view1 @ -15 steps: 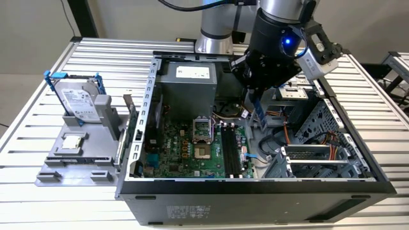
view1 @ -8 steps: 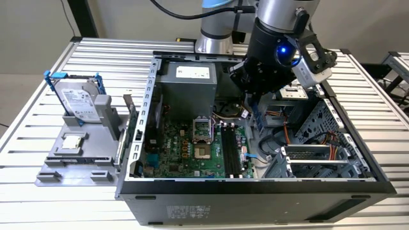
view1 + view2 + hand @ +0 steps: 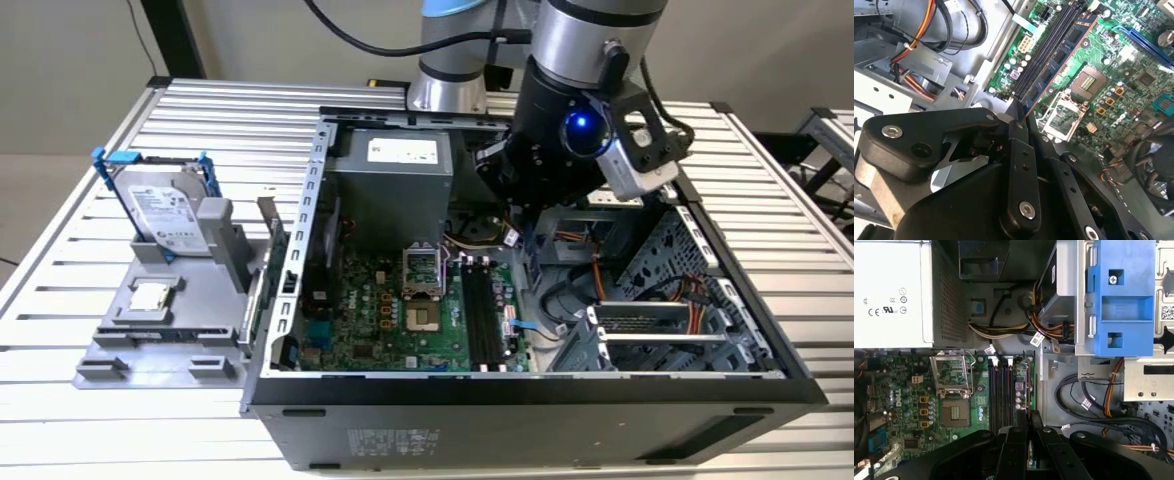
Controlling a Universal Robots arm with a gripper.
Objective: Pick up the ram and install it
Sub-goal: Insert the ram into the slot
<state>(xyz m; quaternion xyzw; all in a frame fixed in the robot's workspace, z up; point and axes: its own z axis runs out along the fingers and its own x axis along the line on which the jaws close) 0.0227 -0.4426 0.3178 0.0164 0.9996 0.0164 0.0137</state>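
In the second wrist view my gripper [image 3: 1016, 117] is shut on one end of the ram [image 3: 1060, 56], a long thin bluish-green stick with dark chips and a copper edge. The stick reaches out from the fingers along the black memory slots [image 3: 1046, 50] on the green motherboard. In the first wrist view the ram [image 3: 1024, 385] shows nearly edge-on, running from the gripper [image 3: 1029, 420] beside the slots [image 3: 1001, 395]. I cannot tell whether it touches a slot. In the exterior view the arm's wrist [image 3: 574, 130] hangs inside the open computer case, above the slots [image 3: 487, 320].
The processor socket [image 3: 420, 270] lies beside the slots, with the power supply [image 3: 387, 170] behind it. Cables and a blue drive bracket [image 3: 1119, 295] crowd the other side of the case. Outside, on a grey fixture, stand a hard drive [image 3: 167, 205] and a small square chip [image 3: 151, 295].
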